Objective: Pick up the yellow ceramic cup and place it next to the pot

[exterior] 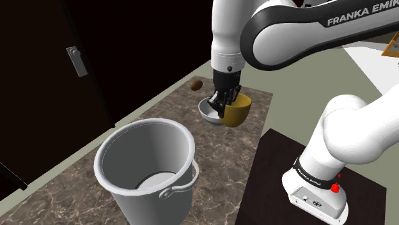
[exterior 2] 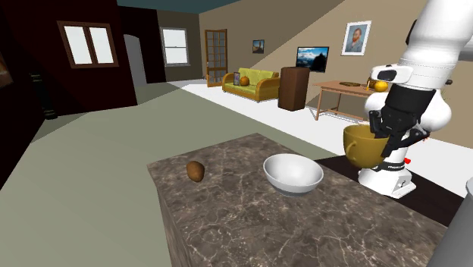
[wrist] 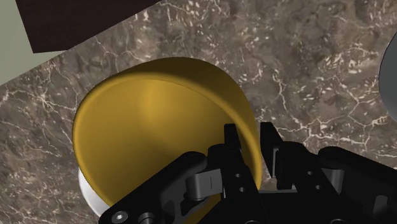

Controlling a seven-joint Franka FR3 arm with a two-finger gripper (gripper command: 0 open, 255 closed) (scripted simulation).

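The yellow cup [exterior: 237,113] hangs upright a little above the marble counter [exterior: 217,172], beside the white bowl. My gripper [exterior: 225,102] is shut on the cup's rim, one finger inside and one outside. In the wrist view the cup [wrist: 153,133] opens below the gripper [wrist: 251,137], whose fingers pinch its wall. The second exterior view has the cup [exterior 2: 362,146] and gripper [exterior 2: 385,140] at the counter's far right. The big grey pot [exterior: 147,166] with a bail handle stands nearer the camera in the shoulder view, well apart from the cup.
A white bowl [exterior: 210,112] sits just left of the cup in the shoulder view. A small brown lump [exterior: 197,84] lies farther back on the counter. The dark stand top [exterior: 275,179] borders the counter on the right. A dark door [exterior: 77,61] stands to the left.
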